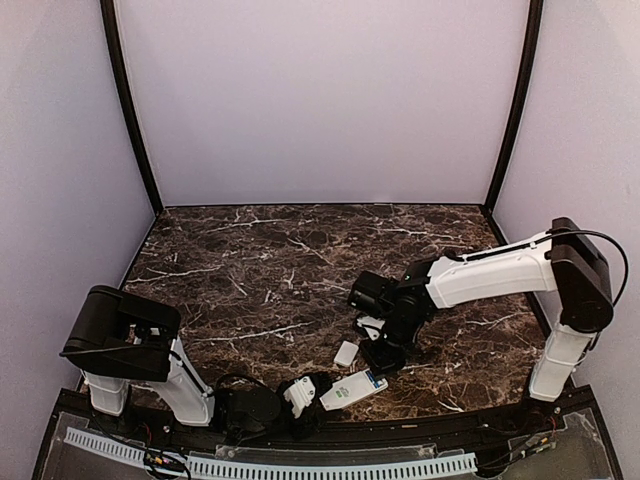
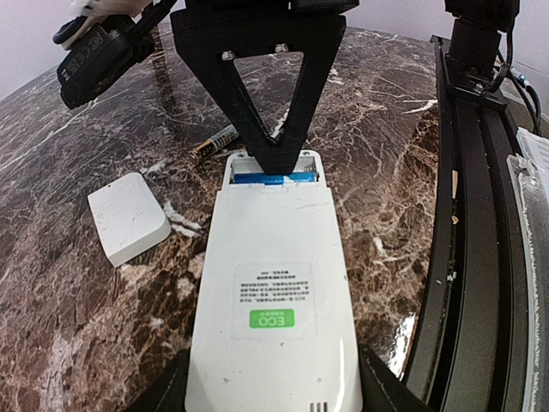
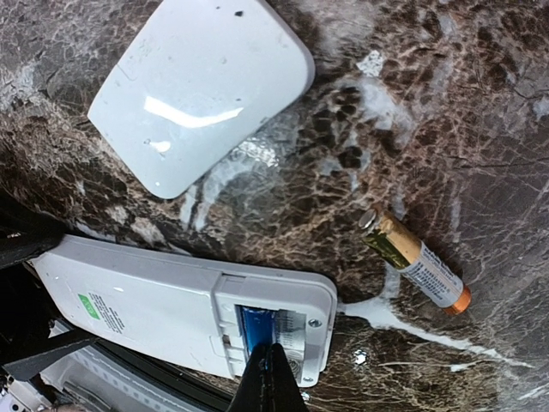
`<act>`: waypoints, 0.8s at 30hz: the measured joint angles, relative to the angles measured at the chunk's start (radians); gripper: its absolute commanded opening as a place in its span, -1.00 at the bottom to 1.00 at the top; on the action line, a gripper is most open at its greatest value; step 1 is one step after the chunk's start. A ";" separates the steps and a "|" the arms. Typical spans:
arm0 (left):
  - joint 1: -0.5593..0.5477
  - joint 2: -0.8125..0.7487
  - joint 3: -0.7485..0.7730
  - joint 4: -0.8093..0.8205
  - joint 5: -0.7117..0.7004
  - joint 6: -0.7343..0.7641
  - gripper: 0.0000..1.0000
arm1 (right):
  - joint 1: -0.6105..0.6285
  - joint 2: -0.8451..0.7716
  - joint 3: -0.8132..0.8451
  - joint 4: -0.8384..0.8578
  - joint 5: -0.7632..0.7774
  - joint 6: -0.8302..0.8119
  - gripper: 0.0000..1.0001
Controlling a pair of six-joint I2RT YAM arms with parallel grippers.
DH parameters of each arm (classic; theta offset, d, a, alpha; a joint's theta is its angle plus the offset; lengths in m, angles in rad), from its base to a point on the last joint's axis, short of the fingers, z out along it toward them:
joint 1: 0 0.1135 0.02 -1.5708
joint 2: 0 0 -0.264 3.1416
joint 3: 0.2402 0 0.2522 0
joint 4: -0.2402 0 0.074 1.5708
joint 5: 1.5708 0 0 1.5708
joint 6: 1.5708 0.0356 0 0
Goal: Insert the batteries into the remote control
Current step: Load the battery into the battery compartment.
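Remote control (image 2: 274, 292) face down on table (image 2: 77, 343). One battery (image 2: 276, 178) in its open compartment (image 3: 273, 330). Cover plate (image 2: 127, 216) just beside remote control, apart. Loose battery (image 2: 214, 142) on table near compartment end, not touching.

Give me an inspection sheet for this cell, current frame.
Surface: dark marble table, glossy.
Job's things: remote back side up, compartment open, blue battery inside; loose battery lying on the table nearby.
Clutter: white cover plate lying apart from the remote.
Grippers: left gripper holding the remote; right gripper shut, tip at the compartment.
Cables: black cable looping by the right arm.
Surroundings: pale walls, black corner posts.
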 measured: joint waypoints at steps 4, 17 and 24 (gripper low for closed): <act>0.000 0.000 0.000 0.000 0.000 0.000 -1.00 | 0.000 0.000 -0.008 0.018 -0.016 0.014 -1.00; 0.000 0.000 0.000 0.000 0.000 0.000 -1.00 | -0.001 0.001 0.016 -0.017 -0.001 0.004 -0.95; 0.000 0.000 0.000 0.000 0.000 0.000 -1.00 | -0.071 -0.092 0.056 -0.074 0.090 -0.064 -0.51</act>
